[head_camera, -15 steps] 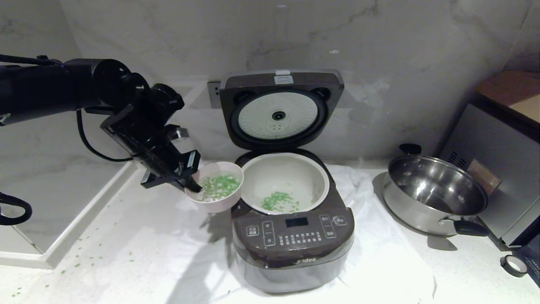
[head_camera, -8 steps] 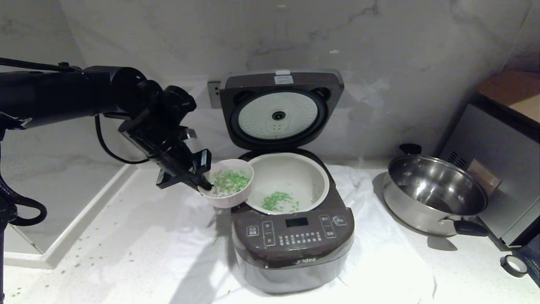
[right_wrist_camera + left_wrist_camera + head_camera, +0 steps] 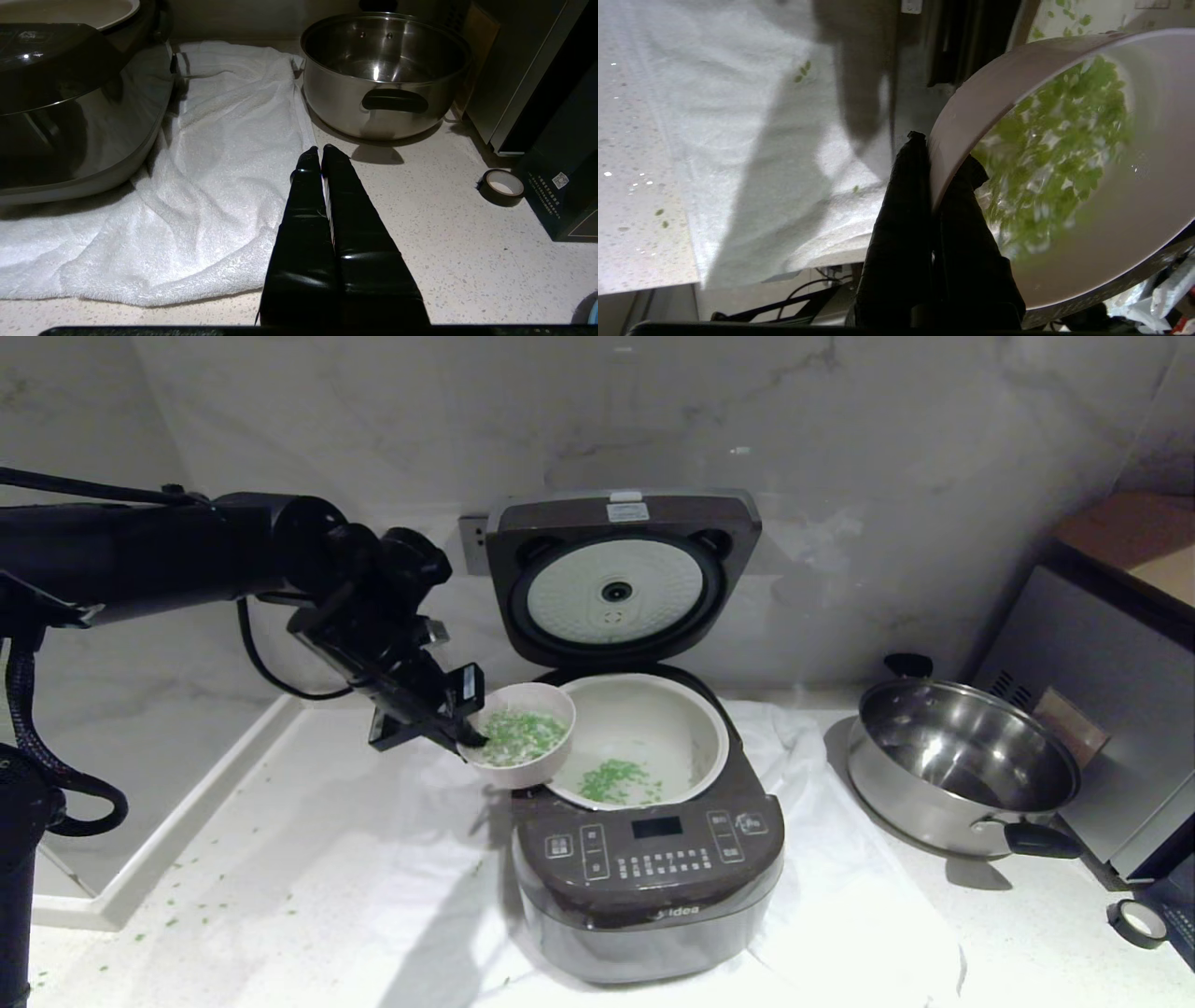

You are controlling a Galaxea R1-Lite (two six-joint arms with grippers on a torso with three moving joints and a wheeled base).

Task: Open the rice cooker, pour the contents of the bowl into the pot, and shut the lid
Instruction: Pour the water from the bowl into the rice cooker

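Note:
The rice cooker stands on a white towel with its lid raised upright against the wall. Its cream pot holds a small heap of green bits. My left gripper is shut on the near-left rim of the pale pink bowl, one finger inside and one outside. The bowl hangs in the air with its right edge over the pot's left rim, still holding green contents. My right gripper is shut and empty, well above the counter to the right of the cooker.
A steel pan with black handles stands right of the cooker. Further right are a grey appliance and a tape roll. Green bits lie scattered on the counter at the left. A raised ledge borders the left side.
My left arm carried the bowl to the right and slightly toward the wall, from beside the cooker's left front corner to over the pot's left rim. The right arm stayed still.

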